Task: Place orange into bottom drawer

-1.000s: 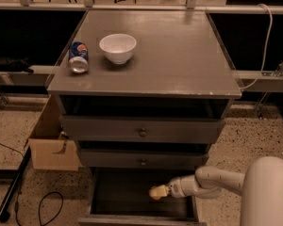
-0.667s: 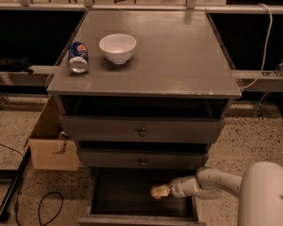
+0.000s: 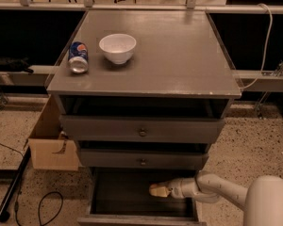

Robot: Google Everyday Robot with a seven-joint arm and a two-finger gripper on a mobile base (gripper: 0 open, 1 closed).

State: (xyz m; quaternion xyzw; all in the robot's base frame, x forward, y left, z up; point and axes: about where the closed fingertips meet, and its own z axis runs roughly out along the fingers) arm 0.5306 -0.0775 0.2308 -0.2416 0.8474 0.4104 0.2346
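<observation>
The bottom drawer (image 3: 100, 193) is pulled open below the two upper drawers, showing a dark interior and a grey rim. My gripper (image 3: 158, 190) reaches in from the right, its tan tip low over the middle of the drawer's interior. The white arm (image 3: 212, 189) runs back to the robot body at the lower right. The orange does not show as a separate thing; I cannot tell whether it is inside the gripper.
On the cabinet top (image 3: 179, 55) stand a white bowl (image 3: 117, 47) and a blue soda can (image 3: 78, 56) lying on its side. A cardboard box (image 3: 52, 145) sits left of the cabinet. A black cable (image 3: 42, 206) lies on the speckled floor.
The gripper stays at about the same spot over the bottom drawer. The robot body at the lower right has sunk slightly in the picture.
</observation>
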